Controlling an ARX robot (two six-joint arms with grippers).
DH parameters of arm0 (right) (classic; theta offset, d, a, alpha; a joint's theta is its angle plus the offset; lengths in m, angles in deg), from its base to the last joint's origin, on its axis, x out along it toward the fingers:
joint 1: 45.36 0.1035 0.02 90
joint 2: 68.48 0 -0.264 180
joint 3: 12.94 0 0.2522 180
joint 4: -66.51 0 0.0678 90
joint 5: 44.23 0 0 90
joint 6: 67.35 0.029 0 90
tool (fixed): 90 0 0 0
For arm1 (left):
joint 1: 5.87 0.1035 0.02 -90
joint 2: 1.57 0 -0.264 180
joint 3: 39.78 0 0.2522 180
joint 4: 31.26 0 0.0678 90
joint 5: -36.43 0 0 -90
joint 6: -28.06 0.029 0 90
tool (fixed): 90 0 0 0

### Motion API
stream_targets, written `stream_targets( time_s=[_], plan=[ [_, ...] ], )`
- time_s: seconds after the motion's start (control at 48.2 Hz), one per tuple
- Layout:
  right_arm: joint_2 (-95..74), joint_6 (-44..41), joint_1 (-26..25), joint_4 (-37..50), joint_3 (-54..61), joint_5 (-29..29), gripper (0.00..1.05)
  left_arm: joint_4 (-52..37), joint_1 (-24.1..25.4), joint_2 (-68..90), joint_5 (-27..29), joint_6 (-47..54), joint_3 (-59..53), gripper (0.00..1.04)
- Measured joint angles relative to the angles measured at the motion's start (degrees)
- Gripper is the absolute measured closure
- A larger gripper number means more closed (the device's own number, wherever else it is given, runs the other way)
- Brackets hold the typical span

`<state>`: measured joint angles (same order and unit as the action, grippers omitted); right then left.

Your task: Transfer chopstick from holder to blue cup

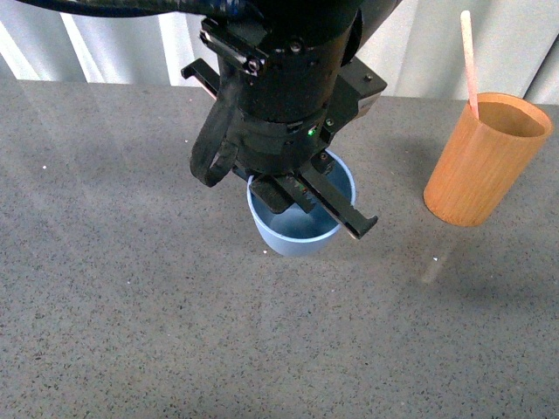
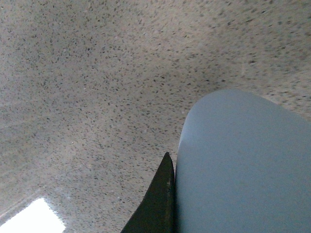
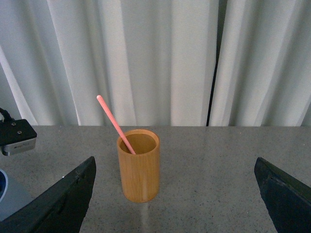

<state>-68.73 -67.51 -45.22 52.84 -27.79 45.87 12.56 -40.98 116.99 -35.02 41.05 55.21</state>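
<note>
Long thin pink chopstick (image 1: pixel 470 61) with the paler rounded tip is sitting in the plain orange-brown wooden cylinder holder (image 1: pixel 476 166), leaning against the holder's rim with its lower end down inside and the top poking well above the opening. The holder stands upright on the grey speckled stone-look table (image 1: pixel 131 288), off to the right in the front view and well apart from the light blue tapered plastic cup (image 1: pixel 293 236), which is tipped to one side near the middle of the table. The black left gripper (image 1: pixel 319 214) is right down on that blue cup: from the front one finger reaches across the cup's mouth to past the rim and another dark part sits inside it. In the left wrist view, one dark finger (image 2: pixel 158 204) lies right along the cup's outer wall. Honestly I can't tell whether that gripper is actually squeezing the cup or just sitting around its wall. The right gripper (image 3: pixel 175 161) is clearly spread wide: in its own wrist view the two black fingers sit far apart with nothing between them. The holder stands ahead in that gap, clear of both fingers, with white pleated curtains (image 3: pixel 146 58) behind the table. Nothing is touching the chopstick except the holder.
</note>
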Motion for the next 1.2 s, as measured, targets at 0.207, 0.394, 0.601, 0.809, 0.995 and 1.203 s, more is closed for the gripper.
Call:
stream_targets(
  time_s=[0.207,0.394,0.601,0.809,0.995,1.203],
  plan=[
    [0.0,0.0,0.0,0.0,0.0,-0.02,0.1,-0.07,2.43,2.21,2.38,3.78,0.68,1.01],
    [0.0,0.0,0.0,0.0,0.0,0.0,0.1,-0.5,2.91,2.21,2.01,5.18,-1.33,1.01],
    [0.0,0.0,0.0,0.0,0.0,0.0,0.1,0.48,2.86,0.7,0.59,6.75,-4.55,1.01],
    [0.0,0.0,0.0,0.0,0.0,0.0,0.1,1.09,2.86,-0.11,-0.55,7.34,-4.9,1.01],
    [0.0,0.0,0.0,0.0,0.0,0.0,0.1,0.77,2.67,0.04,-0.68,7.5,-4.76,1.01],
    [0.0,0.0,0.0,0.0,0.0,-0.02,0.1,0.42,2.58,1.2,-0.76,7.48,-3.69,1.01]
  ],
)
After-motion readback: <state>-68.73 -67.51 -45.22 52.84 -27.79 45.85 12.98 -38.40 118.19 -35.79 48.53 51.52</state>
